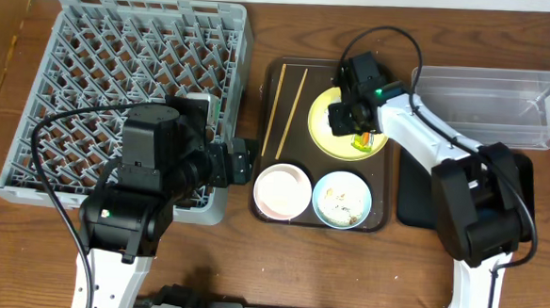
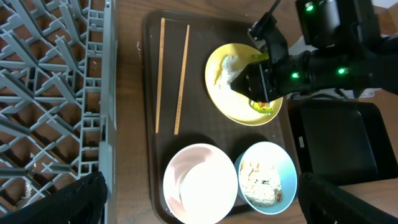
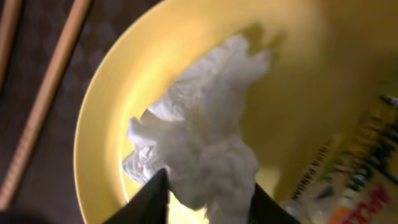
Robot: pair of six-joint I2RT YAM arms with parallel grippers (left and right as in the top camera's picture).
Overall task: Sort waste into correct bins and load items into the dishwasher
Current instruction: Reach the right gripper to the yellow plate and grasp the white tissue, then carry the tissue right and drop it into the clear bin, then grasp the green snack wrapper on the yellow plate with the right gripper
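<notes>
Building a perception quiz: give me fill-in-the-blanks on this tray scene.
The right pincer pinches a crumpled white napkin on the ___ plate.
Two chopsticks lie on the brown ___.
Rice crumbs sit in the ___ bowl.
Missing: yellow; tray; blue.

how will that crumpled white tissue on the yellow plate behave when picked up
Probably light and floppy: the crumpled white tissue shows thin, soft folds, so it should squash in the right gripper. Unlikely to roll or break; loose flaps may trail over the yellow plate.
</notes>
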